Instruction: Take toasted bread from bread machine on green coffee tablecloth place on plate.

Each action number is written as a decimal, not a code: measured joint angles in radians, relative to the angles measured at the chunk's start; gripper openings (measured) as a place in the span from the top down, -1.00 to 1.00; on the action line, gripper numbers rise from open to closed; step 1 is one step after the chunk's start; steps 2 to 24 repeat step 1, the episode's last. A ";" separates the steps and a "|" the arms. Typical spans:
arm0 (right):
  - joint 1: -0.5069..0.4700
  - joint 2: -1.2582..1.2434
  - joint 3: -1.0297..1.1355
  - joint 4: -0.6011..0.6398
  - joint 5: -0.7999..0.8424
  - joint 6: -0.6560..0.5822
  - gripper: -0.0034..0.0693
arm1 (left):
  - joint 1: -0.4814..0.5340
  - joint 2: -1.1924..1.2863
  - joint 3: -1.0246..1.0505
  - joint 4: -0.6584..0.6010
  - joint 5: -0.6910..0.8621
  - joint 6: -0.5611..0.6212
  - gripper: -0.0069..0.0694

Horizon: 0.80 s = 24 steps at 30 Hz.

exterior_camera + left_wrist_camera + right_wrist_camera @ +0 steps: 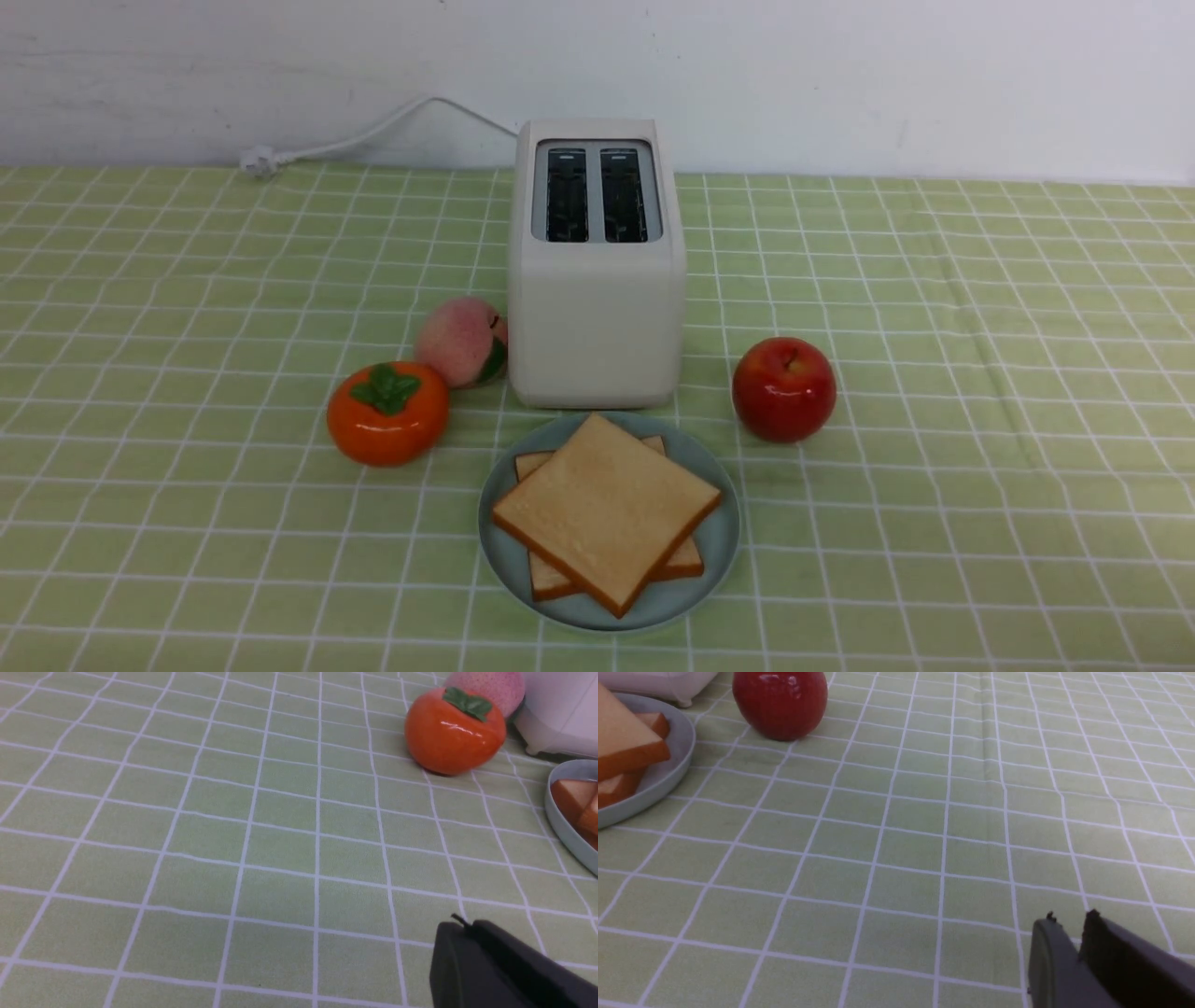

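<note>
Two slices of toasted bread lie stacked on the pale blue plate (721, 546), the top slice (607, 509) turned cornerwise over the lower one (553, 581). Just behind stands the cream bread machine (597, 317), both dark slots empty. All rest on the green coffee tablecloth (934, 373). Neither arm shows in the front view. My left gripper (460, 925) hangs shut above bare cloth, with the plate rim (560, 816) off to one side. My right gripper (1070, 919) hovers over bare cloth with a narrow gap between its fingers and nothing in it, well away from the plate (668, 770).
An orange persimmon (387, 413) and a pink peach (459, 341) sit left of the bread machine, and a red apple (783, 388) sits to its right. The white power cord (373, 135) trails to the back left. A crease (984, 728) runs through the cloth on the right.
</note>
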 joint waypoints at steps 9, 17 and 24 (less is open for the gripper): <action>0.000 0.000 0.000 0.000 0.000 0.000 0.62 | 0.000 0.000 0.000 0.000 0.000 0.000 0.81; 0.000 0.000 0.000 0.000 0.000 0.000 0.62 | 0.000 0.000 0.000 0.000 0.000 0.000 0.81; 0.000 0.000 0.000 0.000 0.000 0.000 0.62 | 0.000 0.000 0.000 0.000 0.000 0.000 0.81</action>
